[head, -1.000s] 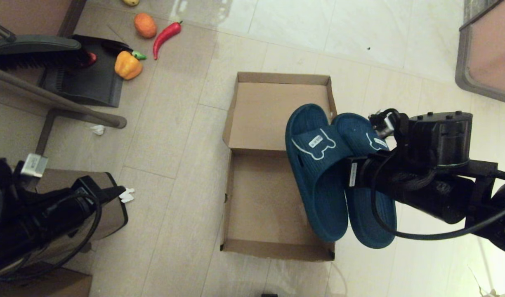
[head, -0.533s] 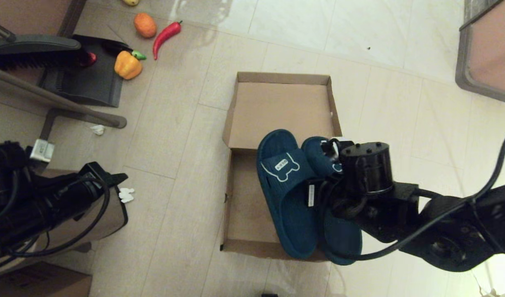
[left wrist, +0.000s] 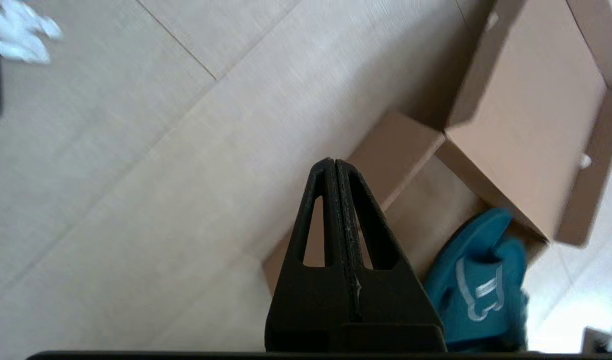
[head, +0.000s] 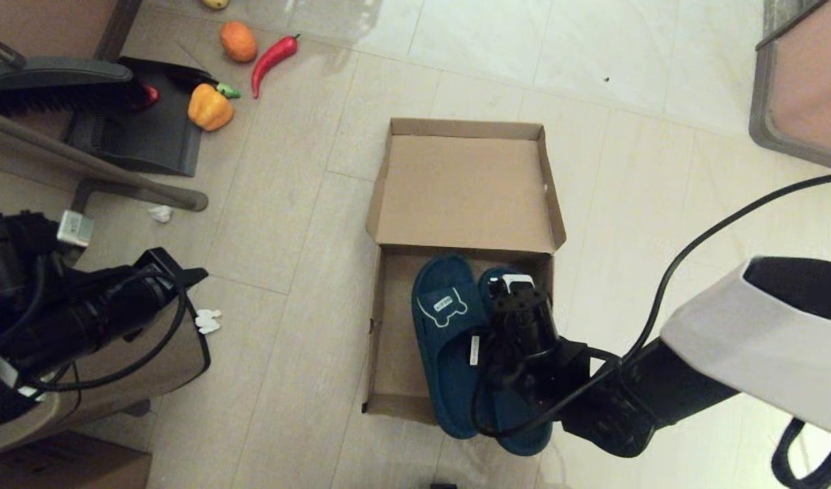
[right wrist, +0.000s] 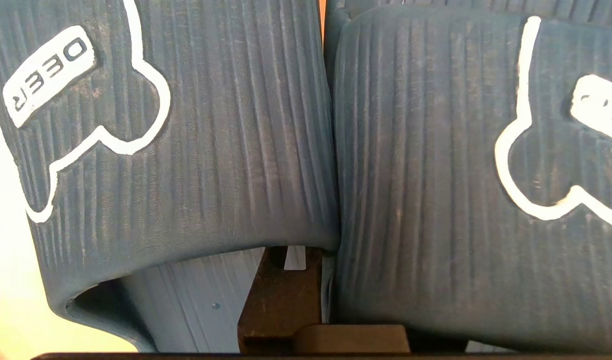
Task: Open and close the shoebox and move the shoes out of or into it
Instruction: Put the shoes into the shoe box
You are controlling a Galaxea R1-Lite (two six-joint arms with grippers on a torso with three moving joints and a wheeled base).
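Note:
The shoebox stands open on the floor, its lid flap (head: 466,183) laid back flat and its base (head: 402,333) nearer to me. The two navy shoes (head: 442,339) lie side by side across most of the base's width, heels sticking out over the near wall. My right gripper (head: 491,314) is shut on the shoes, clamping their two straps (right wrist: 186,125) together where they meet; one finger (right wrist: 278,290) shows under a strap. My left gripper (left wrist: 334,162) is shut and empty, hanging left of the box (left wrist: 531,100), apart from it.
A brown trash bin (head: 178,353) sits under my left arm. A dustpan and brush (head: 137,129), a yellow pepper (head: 210,107), a red chili (head: 273,60) and an orange fruit (head: 239,41) lie at the far left. Paper scraps (head: 210,320) dot the floor. A framed panel (head: 796,88) stands far right.
My right arm has carried the shoes leftward and down from above the box's right wall into the base. The left arm has shifted slightly.

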